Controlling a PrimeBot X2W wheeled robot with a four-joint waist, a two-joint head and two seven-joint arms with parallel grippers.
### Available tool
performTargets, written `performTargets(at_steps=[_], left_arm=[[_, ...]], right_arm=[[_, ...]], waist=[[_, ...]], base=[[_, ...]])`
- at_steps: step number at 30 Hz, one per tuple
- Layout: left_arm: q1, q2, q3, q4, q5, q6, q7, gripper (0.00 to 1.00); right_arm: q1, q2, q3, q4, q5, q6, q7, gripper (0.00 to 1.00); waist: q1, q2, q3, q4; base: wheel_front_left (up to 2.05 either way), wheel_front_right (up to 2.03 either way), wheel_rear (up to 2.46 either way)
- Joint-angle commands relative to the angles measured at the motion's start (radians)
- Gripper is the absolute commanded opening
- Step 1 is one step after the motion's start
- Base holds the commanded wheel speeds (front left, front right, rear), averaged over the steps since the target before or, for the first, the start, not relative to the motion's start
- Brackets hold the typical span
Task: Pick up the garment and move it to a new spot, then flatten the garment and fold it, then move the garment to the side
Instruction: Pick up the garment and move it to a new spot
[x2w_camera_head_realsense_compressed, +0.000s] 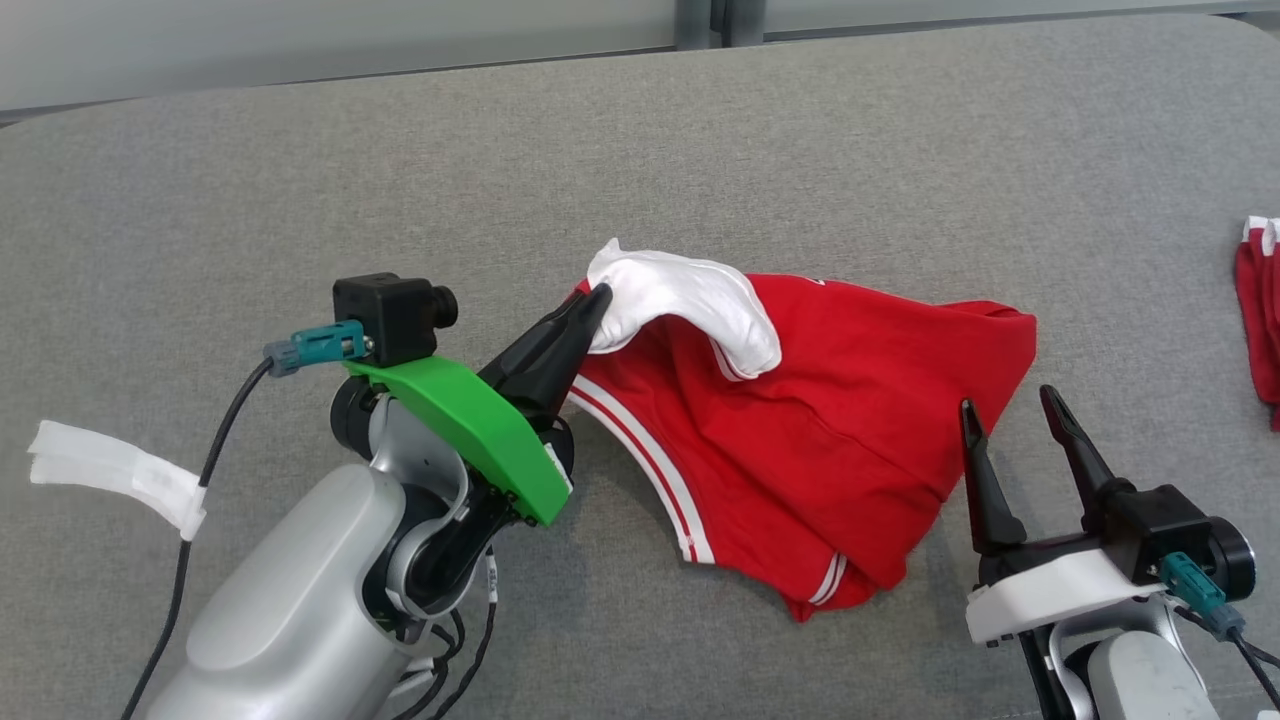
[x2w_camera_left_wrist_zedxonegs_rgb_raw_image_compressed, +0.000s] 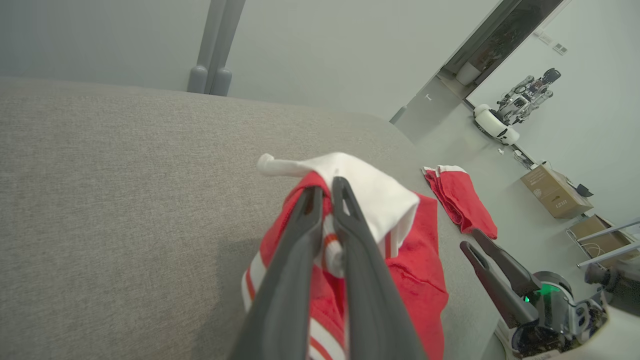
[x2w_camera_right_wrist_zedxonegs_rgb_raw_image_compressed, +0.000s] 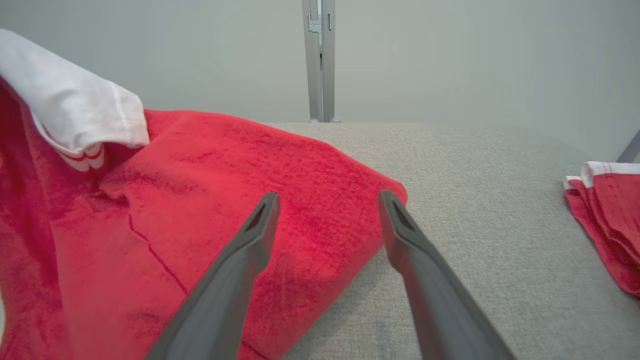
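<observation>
The garment (x2w_camera_head_realsense_compressed: 840, 420) is a red shirt with white sleeves and white-striped trim, bunched on the grey table (x2w_camera_head_realsense_compressed: 300, 200). My left gripper (x2w_camera_head_realsense_compressed: 597, 297) is shut on the garment's left end, near a white sleeve (x2w_camera_head_realsense_compressed: 690, 300), and holds that end lifted. From the left wrist, its fingers (x2w_camera_left_wrist_zedxonegs_rgb_raw_image_compressed: 345, 220) pinch red and white cloth (x2w_camera_left_wrist_zedxonegs_rgb_raw_image_compressed: 380, 200). My right gripper (x2w_camera_head_realsense_compressed: 1005, 402) stands open just right of the garment's right edge, with nothing between its fingers. In the right wrist view the open fingers (x2w_camera_right_wrist_zedxonegs_rgb_raw_image_compressed: 260, 225) point at the garment's red corner (x2w_camera_right_wrist_zedxonegs_rgb_raw_image_compressed: 310, 200).
A second folded red-and-white garment (x2w_camera_head_realsense_compressed: 1258, 310) lies at the table's right edge, also seen as a folded red pile (x2w_camera_right_wrist_zedxonegs_rgb_raw_image_compressed: 607, 220). A strip of white tape (x2w_camera_head_realsense_compressed: 110, 470) hangs on the left arm's cable. Grey table surface spreads behind and to the left.
</observation>
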Motion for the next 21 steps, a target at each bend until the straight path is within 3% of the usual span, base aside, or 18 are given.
performTargets(at_steps=[1, 6, 7, 9, 10, 21], left_arm=[[0.01, -0.019, 0.0, 0.039, -0.005, -0.019, -0.021, 0.0], [-0.002, -0.056, 0.0, 0.101, -0.012, -0.041, -0.054, 0.0], [-0.006, -0.065, 0.002, 0.117, -0.013, -0.038, -0.061, 0.05], [-0.017, -0.075, -0.005, 0.155, 0.001, -0.034, -0.066, 0.55], [-0.021, -0.074, -0.01, 0.174, 0.014, -0.029, -0.072, 1.0], [-0.004, -0.074, -0.008, 0.281, 0.085, 0.0, -0.18, 1.0]], right_arm=[[-0.02, -0.002, 0.021, 0.002, -0.012, -0.001, -0.003, 1.0], [-0.062, -0.002, 0.123, -0.009, -0.026, -0.001, 0.007, 1.0], [-0.075, -0.006, 0.149, -0.01, -0.027, -0.001, 0.014, 1.0], [-0.103, -0.015, 0.207, -0.009, -0.025, -0.001, 0.036, 1.0], [-0.118, -0.017, 0.233, -0.01, -0.021, -0.001, 0.045, 1.0], [-0.097, -0.07, 0.429, -0.079, 0.021, -0.001, 0.14, 1.0]], waist=[[0.0001, 0.0, -0.002, 0.027], [0.0001, 0.0, -0.005, 0.044], [0.0001, 0.0, -0.006, 0.046], [0.0001, 0.0, -0.011, 0.052], [0.0001, 0.0, -0.013, 0.054], [0.0001, 0.0, -0.037, 0.1]], base=[[0.0, 0.0, 0.0], [0.0, 0.0, 0.0], [0.0, 0.0, 0.0], [0.0, 0.0, 0.0], [0.0, 0.0, 0.0], [0.0, 0.0, 0.0]])
